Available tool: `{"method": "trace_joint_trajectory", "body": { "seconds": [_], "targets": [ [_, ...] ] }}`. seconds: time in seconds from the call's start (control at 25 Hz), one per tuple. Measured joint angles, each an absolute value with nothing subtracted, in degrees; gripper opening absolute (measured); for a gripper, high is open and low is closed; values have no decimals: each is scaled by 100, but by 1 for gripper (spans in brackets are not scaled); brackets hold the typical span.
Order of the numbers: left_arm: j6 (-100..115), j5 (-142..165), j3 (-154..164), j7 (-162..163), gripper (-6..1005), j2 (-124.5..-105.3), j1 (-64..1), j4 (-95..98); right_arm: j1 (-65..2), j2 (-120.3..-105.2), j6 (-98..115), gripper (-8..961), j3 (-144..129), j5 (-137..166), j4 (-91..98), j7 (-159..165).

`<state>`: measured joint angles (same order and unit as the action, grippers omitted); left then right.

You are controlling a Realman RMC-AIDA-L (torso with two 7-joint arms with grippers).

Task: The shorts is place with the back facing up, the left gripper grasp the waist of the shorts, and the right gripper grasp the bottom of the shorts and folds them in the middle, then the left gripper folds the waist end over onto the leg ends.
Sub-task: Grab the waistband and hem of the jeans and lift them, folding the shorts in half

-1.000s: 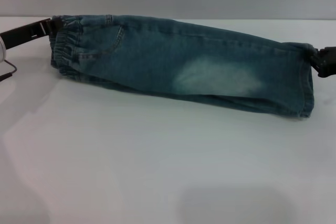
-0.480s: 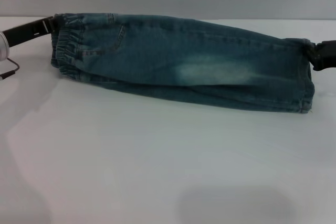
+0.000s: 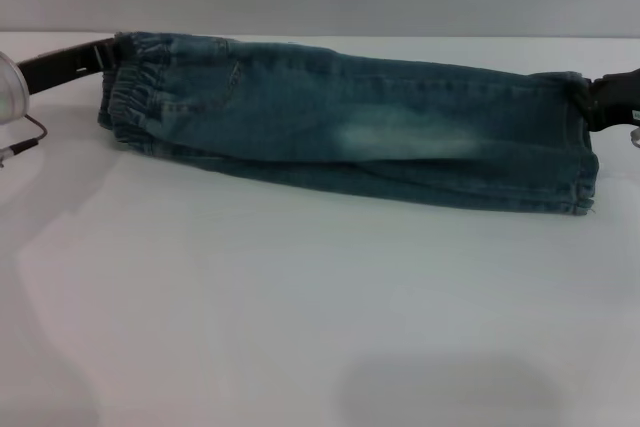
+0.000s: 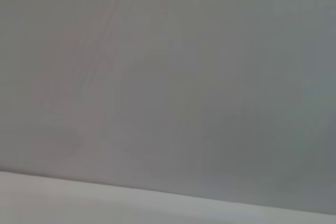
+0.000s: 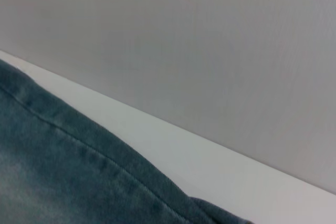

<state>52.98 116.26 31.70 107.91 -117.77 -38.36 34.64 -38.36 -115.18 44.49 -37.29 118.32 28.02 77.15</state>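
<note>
We had the shorts [image 3: 350, 132] lying as a long narrow band along the far edge of the tabletop [image 3: 300, 327], already doubled lengthwise so one leg sat on top of the other. Our left gripper [image 3: 105, 55] sat at the far left corner of the garment, its slim black fingers pressed to the top of the waist [image 3: 130, 107]; it looked closed on that puckered elastic, though the fingertips were buried in the denim. Our right gripper [image 3: 600, 102] was out by the right edge of the tabletop, at the upper corner of the leg ends [image 3: 580, 172], apparently pinching the hem; the arm behind it ran off the head view. We judged both ends were held like this to keep the lengthwise fold taut and square as it settled. The long axis ran left to right across the tabletop, waist pointing to the left edge, hems to the right, sloping slightly toward the near edge on the right. Our right wrist view showed a stitched seam of denim, with tabletop and wall beyond; the left wrist view showed bare wall. The waist-over-hems fold was, by our reckoning, next.
</note>
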Motion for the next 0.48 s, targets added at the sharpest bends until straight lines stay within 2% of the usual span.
{"method": "trace_joint_trajectory", "body": {
  "seconds": [0.24,0.48],
  "targets": [
    [5279,11626,3312,10788,186,-11777,-3882,3430,-3927,-11501,4308,18,-3745,11832,2656,7715],
    [5180,11627,3315,10789,189,-11779,-3934,3419,-4007,-11533,3911,106,-3748,11831,2532,7715]
  ]
}}
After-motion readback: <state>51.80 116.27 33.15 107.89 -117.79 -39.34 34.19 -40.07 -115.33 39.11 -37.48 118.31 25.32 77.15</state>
